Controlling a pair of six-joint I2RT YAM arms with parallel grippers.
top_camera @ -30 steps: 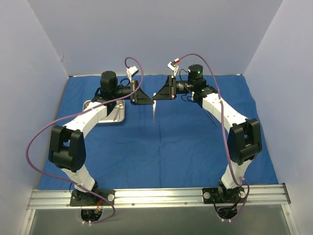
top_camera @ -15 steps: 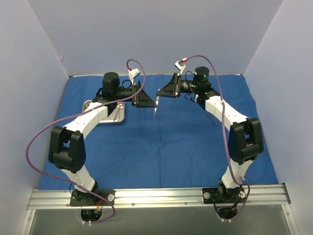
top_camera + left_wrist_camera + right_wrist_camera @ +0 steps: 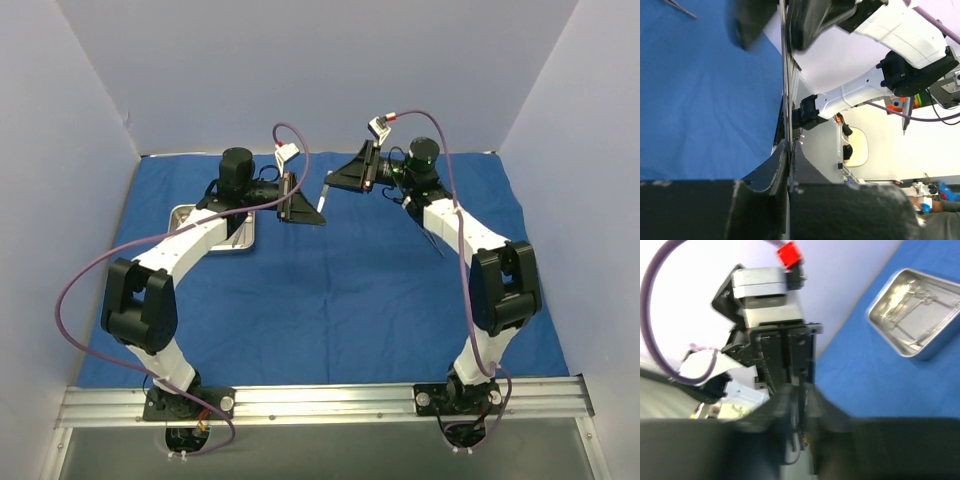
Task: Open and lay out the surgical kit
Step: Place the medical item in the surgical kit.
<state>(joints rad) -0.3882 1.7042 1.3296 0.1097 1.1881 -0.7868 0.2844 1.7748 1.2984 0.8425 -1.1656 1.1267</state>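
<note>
- Top view: the blue cloth (image 3: 330, 300) is spread flat over the table (image 3: 320, 455). The steel tray (image 3: 183, 217) sits on its far-left part, half hidden under my left arm (image 3: 190, 240).
- Same view: the left gripper (image 3: 316, 212) and right gripper (image 3: 332, 181) hang above the far middle of the cloth, tips nearly meeting. A silver instrument (image 3: 324, 193) slants between them. A second instrument (image 3: 432, 240) lies on the cloth just beside my right arm (image 3: 465, 235).
- Left wrist cam: the left gripper (image 3: 789, 150) has its jaws pinched shut on the silver instrument (image 3: 785, 90), which runs straight out to the right gripper (image 3: 785, 22). That one's blurry. Its jaws sit close on either side of the far end, but I can't tell if they're actually gripping.
- Right wrist cam: the right gripper (image 3: 797, 400) is a smear, jaws look nearly together, can't say more. The left gripper (image 3: 782, 355) faces it head-on. The steel tray (image 3: 890, 337) rests on the blue cloth (image 3: 865, 380) at upper right, with ring-handled instruments (image 3: 905, 295) lying inside.
</note>
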